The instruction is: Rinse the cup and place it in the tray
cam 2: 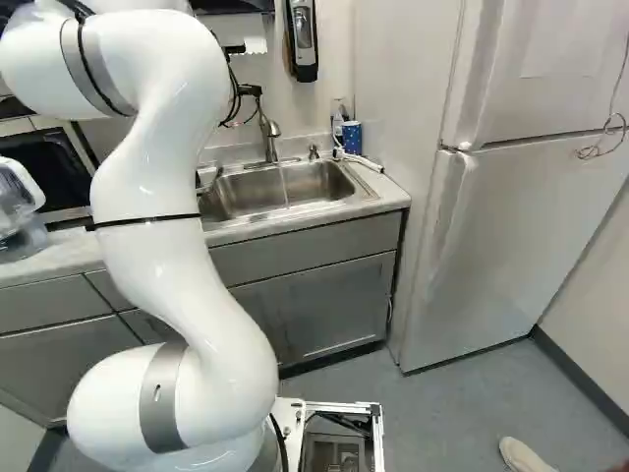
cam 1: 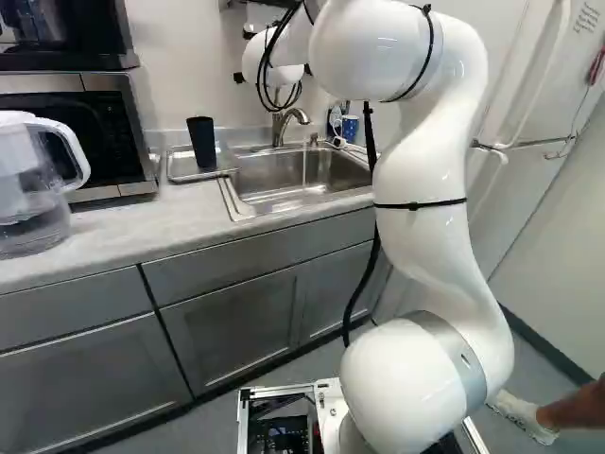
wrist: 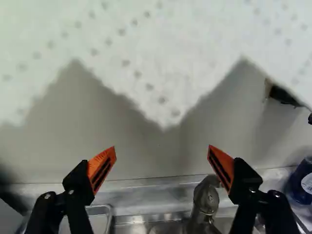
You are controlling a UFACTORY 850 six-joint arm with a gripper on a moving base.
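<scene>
Cup status: dark cup upright in the metal tray, wide end up, on the table beside the sink. Gripper status: open and empty, with the two fingers spread well apart and the wall ahead of the gripper.

Water status: thin stream of water falling from the faucet into the sink. Faucet also visible in the wrist view, close to one finger; contact impossible to confirm.

Step in hand, by judgement: faucet handling, either just ahead of the rinse or after placement. Rinse completion impossible to verify from the outside of the cup alone. Placement condition met in either case.

Next move, with rinse complete: align with the faucet control, shut off the water, then back away without touching the cup. Next move, with rinse pending: move to the tray, close on the cup from two sides, lift clear of the rim, and carry under the stream.

Caution: avoid striking the faucet or wall during any sideways travel. Keep clear of the blue container behind the sink. Approach the tall cup level, to prevent tipping
</scene>
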